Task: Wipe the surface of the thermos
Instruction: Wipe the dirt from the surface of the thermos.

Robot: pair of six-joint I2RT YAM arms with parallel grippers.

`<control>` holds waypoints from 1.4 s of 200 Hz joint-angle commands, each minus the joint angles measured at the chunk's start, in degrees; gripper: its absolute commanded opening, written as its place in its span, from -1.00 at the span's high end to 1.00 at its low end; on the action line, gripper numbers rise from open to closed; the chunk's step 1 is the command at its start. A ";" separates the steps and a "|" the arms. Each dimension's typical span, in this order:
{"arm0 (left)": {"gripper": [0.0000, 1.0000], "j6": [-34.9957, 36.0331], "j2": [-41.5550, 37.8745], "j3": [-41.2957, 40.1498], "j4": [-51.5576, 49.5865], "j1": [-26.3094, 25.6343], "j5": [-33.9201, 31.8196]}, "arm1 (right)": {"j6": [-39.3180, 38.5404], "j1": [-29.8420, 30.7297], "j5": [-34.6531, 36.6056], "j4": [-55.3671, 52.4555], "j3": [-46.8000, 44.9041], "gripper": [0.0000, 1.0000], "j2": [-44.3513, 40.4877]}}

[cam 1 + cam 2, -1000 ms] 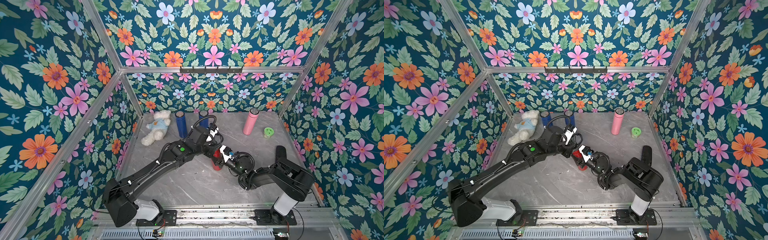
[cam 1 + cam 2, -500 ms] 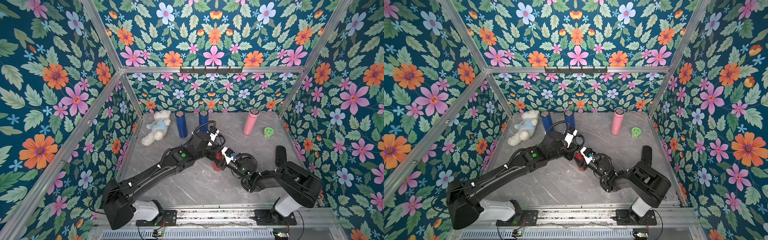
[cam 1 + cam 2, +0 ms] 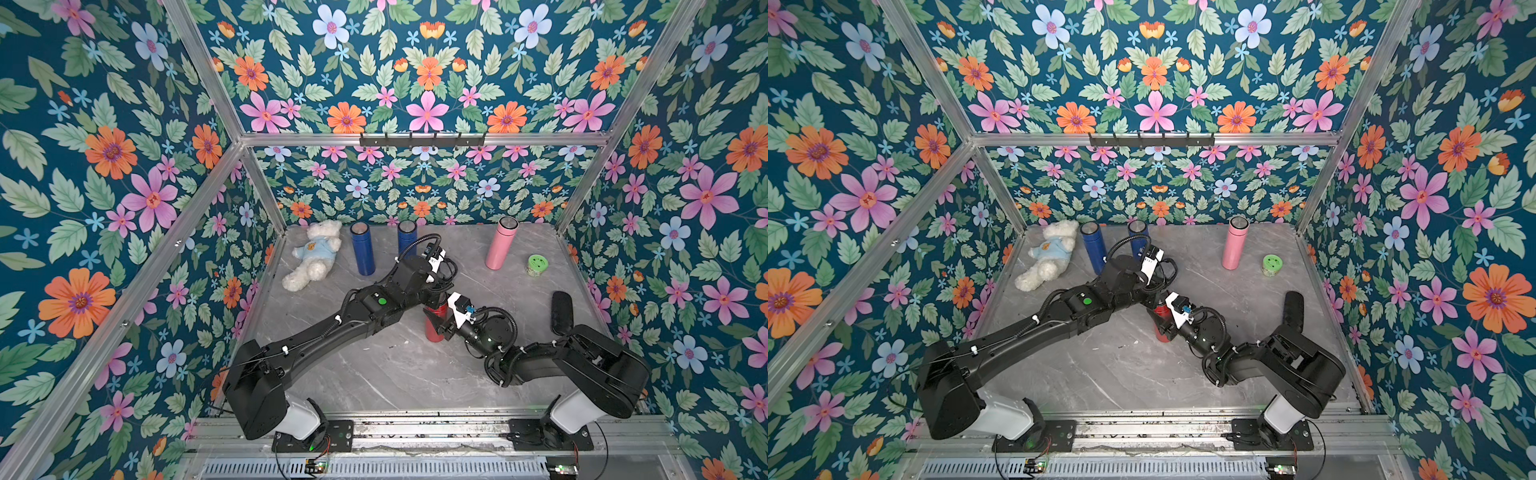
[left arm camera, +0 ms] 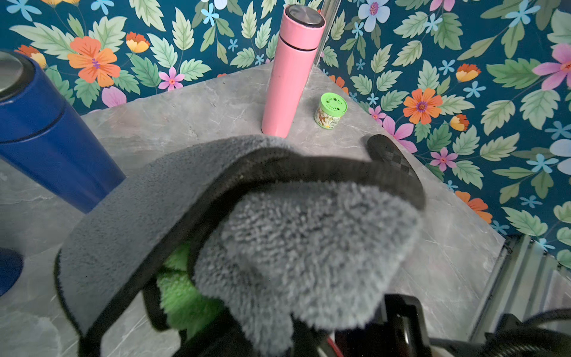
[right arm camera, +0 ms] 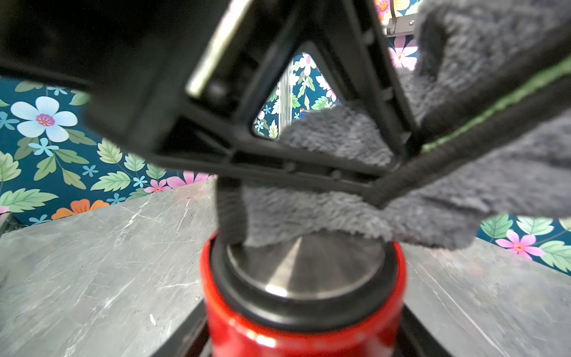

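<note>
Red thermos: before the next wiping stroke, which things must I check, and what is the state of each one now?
1. Red thermos stands upright on the table: ok.
2. Right gripper is closed around its body: ok.
3. Left gripper is shut on the grey cloth: ok.
4. Cloth touches the steel lid: ok, at one edge only.
5. Cloth touches the red wall: cannot tell, the far side is hidden.
6. Gap between the left arm and the nearer blue thermos: cannot tell.
</note>
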 commanded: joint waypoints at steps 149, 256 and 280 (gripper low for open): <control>1.00 -5.32 -8.77 -13.05 -8.44 -6.01 -3.16 | -2.19 -1.09 0.33 0.19 -0.19 1.00 -2.06; 1.00 -0.32 -1.57 -7.63 -7.10 -0.90 2.80 | -2.13 -0.63 1.94 0.06 -1.02 1.00 -3.22; 1.00 -2.26 -8.34 -15.34 -3.33 -0.91 2.73 | -1.92 -0.82 4.42 -0.53 -1.70 1.00 -5.79</control>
